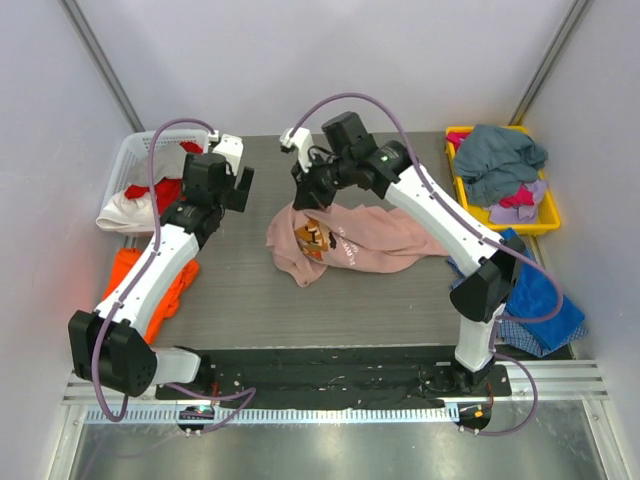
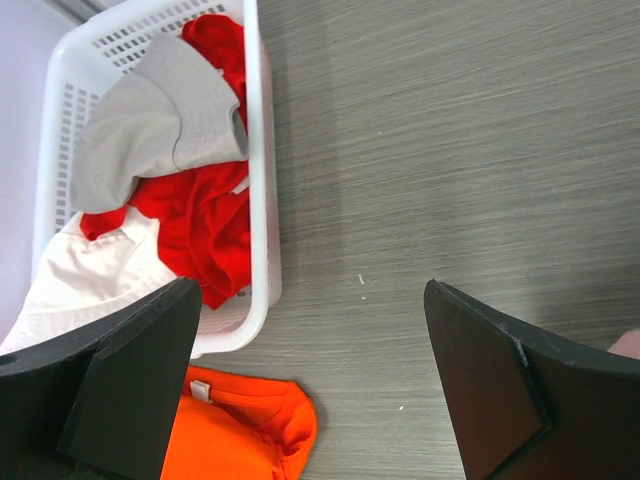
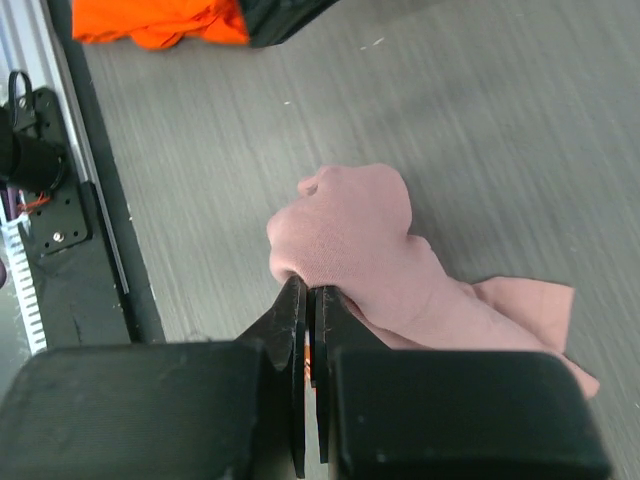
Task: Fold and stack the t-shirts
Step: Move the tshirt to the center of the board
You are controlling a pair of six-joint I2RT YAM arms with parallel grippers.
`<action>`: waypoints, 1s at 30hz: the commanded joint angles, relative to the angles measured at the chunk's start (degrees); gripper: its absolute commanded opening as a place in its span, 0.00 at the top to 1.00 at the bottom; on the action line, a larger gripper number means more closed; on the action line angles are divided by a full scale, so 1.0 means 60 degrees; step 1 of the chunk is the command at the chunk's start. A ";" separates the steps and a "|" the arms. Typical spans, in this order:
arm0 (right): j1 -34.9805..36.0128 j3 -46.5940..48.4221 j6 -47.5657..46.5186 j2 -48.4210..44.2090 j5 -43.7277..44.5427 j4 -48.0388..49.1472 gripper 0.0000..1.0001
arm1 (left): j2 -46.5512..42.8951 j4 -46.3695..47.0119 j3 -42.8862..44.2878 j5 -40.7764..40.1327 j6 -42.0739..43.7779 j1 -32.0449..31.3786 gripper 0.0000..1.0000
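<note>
Right end effector (image 3: 308,300) pinches pink t-shirt (image 3: 350,235); left end effector (image 2: 310,300) spread wide.

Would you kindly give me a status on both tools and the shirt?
Right tool shut on pink shirt. Left tool open, empty, near white basket. Nothing in the way.

Two arms (image 1: 160,265) (image 1: 440,215), one pink t-shirt (image 1: 370,240)

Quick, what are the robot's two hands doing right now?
Left gripper: open, holding nothing.
Right gripper: closed, pinching the soft dusty-pink fabric t-shirt.
</note>
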 commanded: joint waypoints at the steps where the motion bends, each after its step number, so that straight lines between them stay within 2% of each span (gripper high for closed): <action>1: 0.0582 -0.0360 -0.0413 -0.0311 0.0166 0.0380 0.91 | -0.0210 0.0654 -0.0031 -0.0614 -0.0002 0.0016 0.01; 2: 0.0627 -0.0582 -0.0458 -0.0369 0.0399 0.0380 0.82 | -0.0210 0.0640 -0.0031 -0.0600 0.0012 0.0016 0.01; 3: 0.0671 -0.0816 -0.0516 -0.0515 0.0489 0.0365 0.65 | -0.0181 0.0640 -0.0031 -0.0512 0.0012 0.0016 0.01; 4: 0.0657 -0.1297 -0.0517 -0.0603 0.0620 0.0380 0.53 | -0.0137 0.0625 0.0013 -0.0425 0.0041 0.0016 0.01; 6: 0.0671 -0.1841 -0.0444 -0.1055 0.1350 0.0496 0.43 | -0.0006 0.0538 0.0101 -0.0162 0.0013 0.0016 0.01; 8: 0.0671 -0.2808 -0.0254 -0.1525 0.2213 0.1139 0.39 | 0.0170 0.0406 0.0306 0.0001 -0.0089 0.0001 0.01; 12: 0.0569 -0.4157 -0.0136 -0.2609 0.5153 0.2209 0.23 | 0.0668 0.0274 0.0657 0.0337 -0.0178 0.0016 0.01; 16: -0.0191 -0.4467 0.0054 -0.2744 0.6741 0.2563 0.20 | 0.1253 0.0157 0.0994 0.0659 -0.0193 0.0001 0.01; 19: -0.1231 -0.4378 0.0128 -0.2261 0.6671 0.2489 0.20 | 0.1561 -0.0165 0.1330 0.1259 -0.0193 0.0001 0.01; 22: -0.1862 -0.4364 -0.0033 -0.1748 0.6671 0.2664 0.22 | 0.2103 -0.0809 0.1871 0.2634 -0.0003 -0.0013 0.02; 23: -0.2066 -0.4364 -0.0048 -0.1544 0.6613 0.2708 0.22 | 0.2409 -0.1260 0.2033 0.3464 0.0114 -0.0057 0.02; 27: -0.2302 -0.4393 -0.0004 -0.1104 0.6452 0.2870 0.23 | 0.3142 -0.2332 0.2722 0.4830 0.0554 -0.0379 0.05; 30: -0.2361 -0.4437 0.0025 -0.0840 0.6378 0.2899 0.24 | 0.3334 -0.2787 0.2695 0.5666 0.0773 -0.0716 0.06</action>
